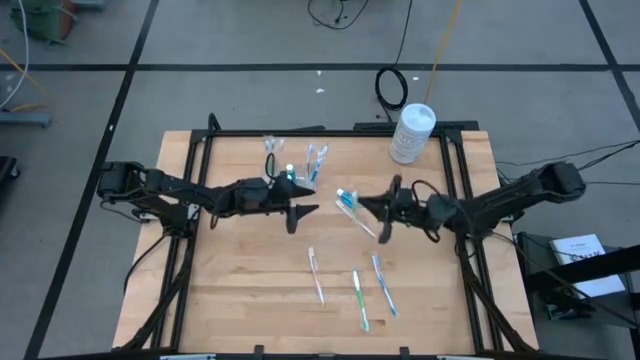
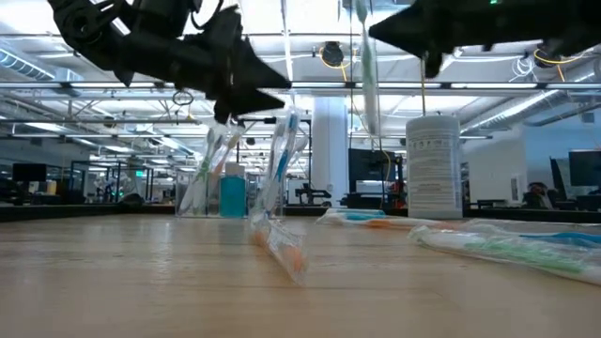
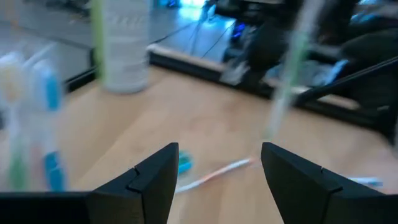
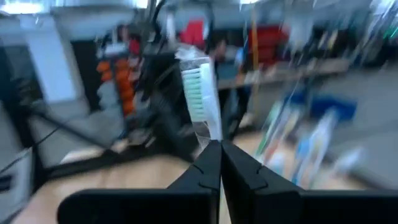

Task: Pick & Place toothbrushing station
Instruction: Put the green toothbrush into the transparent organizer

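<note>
1. Two arms are over the table (image 1: 250,300), both near mid-table. Clock directions below are on the high view, from table centre.
2. Toothbrushing station (image 1: 292,163): clear holder at about 11 o'clock, near the far edge, standing upright. It already holds several wrapped brushes, leaning in their slots; the low view shows them fanned out beside something blue inside.
3. Right gripper (image 4: 219,163): fingers pressed together on a wrapped toothbrush (image 4: 200,93) with a green-bristled head. The brush stands upright out of the jaws. The high view puts this gripper at about 2 o'clock, lifted clear of the wood, well apart from the station.
4. Left gripper (image 3: 217,177): fingers spread, nothing between them. It hovers just beside the station on its 6 o'clock side, pointing toward 3 o'clock.
5. Still loose on the table: one brush (image 1: 346,201) near 1 o'clock just beside the right gripper, and three more (image 1: 359,297) lined up at roughly 5 to 6 o'clock.
6. White tub (image 1: 411,132) at 1 o'clock by the far edge looks uninvolved.
7. Judgement: partway done. Some brushes are slotted, one is in hand and not yet delivered, four are left to pick. My guess at the next step is carrying the held brush toward 11 o'clock and dropping it into a free slot.
</note>
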`<state>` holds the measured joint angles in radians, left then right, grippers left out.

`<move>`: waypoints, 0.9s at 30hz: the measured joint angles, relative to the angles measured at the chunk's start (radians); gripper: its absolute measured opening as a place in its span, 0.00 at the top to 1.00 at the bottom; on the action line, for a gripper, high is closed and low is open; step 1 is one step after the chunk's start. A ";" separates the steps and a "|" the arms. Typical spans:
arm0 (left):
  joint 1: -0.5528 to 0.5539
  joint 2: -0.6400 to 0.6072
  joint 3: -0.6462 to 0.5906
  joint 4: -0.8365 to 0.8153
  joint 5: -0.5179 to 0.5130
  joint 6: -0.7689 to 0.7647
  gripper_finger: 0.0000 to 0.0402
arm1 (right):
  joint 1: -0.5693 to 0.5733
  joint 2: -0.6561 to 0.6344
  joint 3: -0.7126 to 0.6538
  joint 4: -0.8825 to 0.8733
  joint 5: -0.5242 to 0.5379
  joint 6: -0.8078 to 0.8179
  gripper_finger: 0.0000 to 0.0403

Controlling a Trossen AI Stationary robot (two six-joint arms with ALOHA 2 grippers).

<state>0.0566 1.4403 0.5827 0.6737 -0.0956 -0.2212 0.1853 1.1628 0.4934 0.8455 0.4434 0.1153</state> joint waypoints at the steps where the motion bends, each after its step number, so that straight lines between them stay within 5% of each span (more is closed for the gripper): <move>1: 0.000 0.000 0.000 0.024 0.017 -0.002 0.41 | -0.019 0.033 0.001 0.079 -0.001 -0.044 1.00; 5: 0.001 0.000 0.000 0.126 0.048 0.012 0.41 | -0.111 0.186 0.030 0.282 -0.122 -0.099 1.00; 9: 0.001 0.000 0.000 0.161 0.051 0.029 0.41 | -0.178 0.325 0.115 0.301 -0.351 -0.060 1.00; 13: 0.001 0.001 0.000 0.147 0.050 0.034 0.41 | -0.213 0.413 0.199 0.293 -0.441 -0.011 1.00; 27: 0.000 0.007 0.000 0.061 0.044 0.089 0.41 | -0.276 0.496 0.250 0.198 -0.471 -0.017 1.00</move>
<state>0.0566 1.4471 0.5823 0.7344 -0.0511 -0.1326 -0.0905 1.6585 0.7436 1.0431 -0.0280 0.0980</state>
